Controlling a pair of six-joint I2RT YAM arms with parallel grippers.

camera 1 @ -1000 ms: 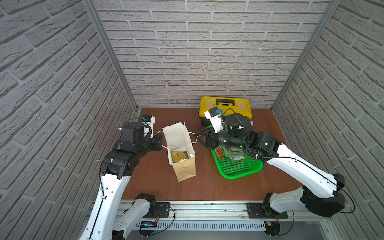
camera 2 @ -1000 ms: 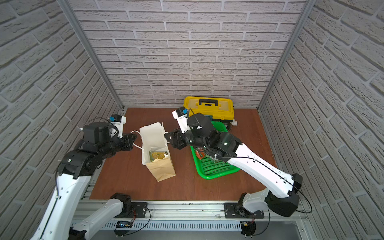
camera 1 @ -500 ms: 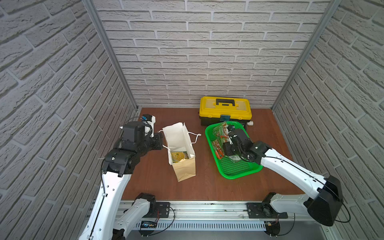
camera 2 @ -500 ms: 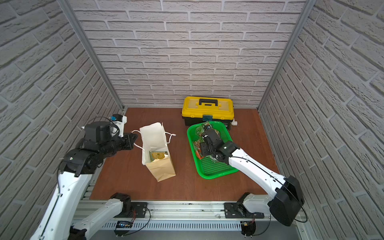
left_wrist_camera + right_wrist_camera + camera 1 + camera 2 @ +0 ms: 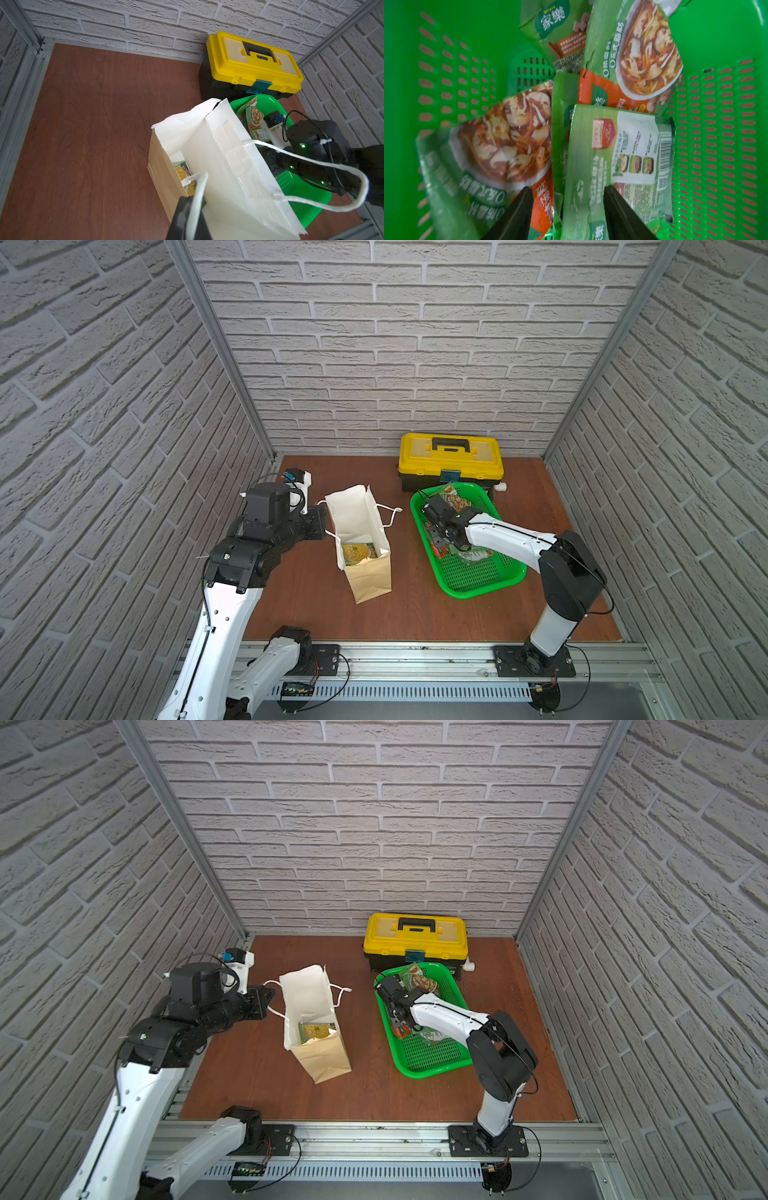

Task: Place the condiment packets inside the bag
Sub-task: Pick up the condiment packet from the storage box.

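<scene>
The likeliest slip is a double pick. The right jaws stand about half open and empty, pointing down into the green basket [image 5: 456, 72]. The gap between them spans an overlap of the condiment packets [image 5: 623, 149]. Under one tip is the long edge of a green pouch with a barcode. Under the other are a red-orange strip and a soup-picture pouch [image 5: 508, 141]. Closing here could, I judge, pinch both layers or neither. The pouches are flat, glossy film with crinkled seams, so a tip may skate off rather than get beneath an edge. The basket's slotted floor could also snag a tip pushed too deep. More pouches lie just beyond the tips, heaped at angles.

The second worry is the bag [image 5: 361, 522], which stands between the two pairs of jaws. The left jaws are closed tight on one white cord handle [image 5: 197, 193]. The bag is light kraft paper, tan outside and white inside, tall, narrow and creased, with a split at one top corner. A stray pull on the cord may tip it or fold the mouth shut. One packet [image 5: 355, 553] already lies at its bottom, and the rest wait under the right jaws. A limp pouch carried crosswise might catch the rim. The yellow toolbox [image 5: 451, 458] sits on the desk [image 5: 415, 614] beyond the basket.
</scene>
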